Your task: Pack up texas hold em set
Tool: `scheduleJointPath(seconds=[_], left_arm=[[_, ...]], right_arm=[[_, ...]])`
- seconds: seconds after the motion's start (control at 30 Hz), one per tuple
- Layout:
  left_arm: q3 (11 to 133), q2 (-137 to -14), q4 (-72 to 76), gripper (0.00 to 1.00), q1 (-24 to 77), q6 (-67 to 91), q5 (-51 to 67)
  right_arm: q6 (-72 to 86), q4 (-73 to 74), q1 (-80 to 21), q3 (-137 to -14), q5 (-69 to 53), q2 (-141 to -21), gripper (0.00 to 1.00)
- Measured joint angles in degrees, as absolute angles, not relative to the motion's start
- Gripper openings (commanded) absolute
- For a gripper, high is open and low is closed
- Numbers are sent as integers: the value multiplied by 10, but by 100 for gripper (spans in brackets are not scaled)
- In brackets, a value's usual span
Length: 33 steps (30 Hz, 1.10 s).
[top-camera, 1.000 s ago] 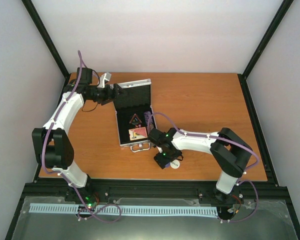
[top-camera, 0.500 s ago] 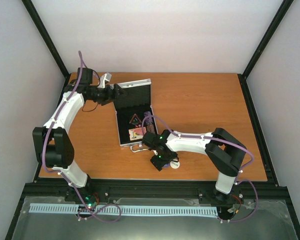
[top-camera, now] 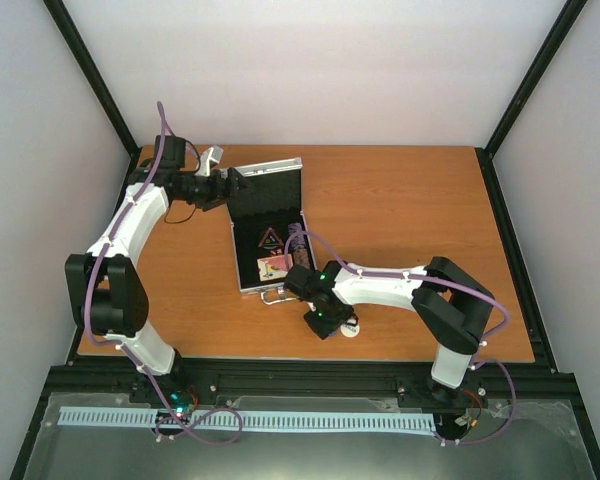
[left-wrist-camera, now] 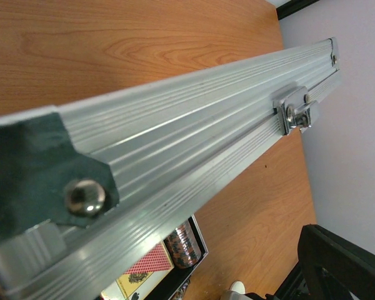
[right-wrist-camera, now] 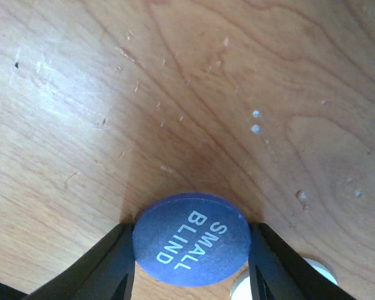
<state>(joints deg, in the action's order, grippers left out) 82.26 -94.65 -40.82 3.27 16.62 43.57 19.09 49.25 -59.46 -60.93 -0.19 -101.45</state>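
From above, the small silver aluminium case lay open left of centre on the brown wooden table, its ribbed lid standing up. A pink-orange card box sat in the black foam. The left gripper was at the lid's left edge. The right gripper pointed down just in front of the case, beside a white round disc. Pale walls and black frame posts enclosed the table.

The left wrist view showed the lid's edge with a latch and a dark chip stack below. The jaws stood wide, though contact with the lid could not be told.

In the right wrist view, black fingers pressed both sides of a blue round disc lettered SMALL BLIND, over scuffed wood.
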Motion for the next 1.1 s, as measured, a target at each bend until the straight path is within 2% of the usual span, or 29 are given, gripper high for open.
scheduleJointPath(seconds=[0.07,0.27,0.53,0.77,1.0,1.1], left_arm=[[823,-947,-408,100,33,166,435],[823,-947,-408,100,33,166,434],[827,-947,-411,100,33,166,431],[827,-947,-412,100,33,163,430],[829,-947,-413,100,33,163,430],[830,-947,-412,100,31,163,428]], right_arm=[[190,495,-595,-611,-1,-1014,30],[180,536,-595,-640,26,-1015,31],[139,590,-594,-833,50,-1023,33],[98,582,-582,-976,56,-1130,33],[75,569,-552,-1062,54,-1236,34],[64,568,-536,-1088,54,-1255,40]])
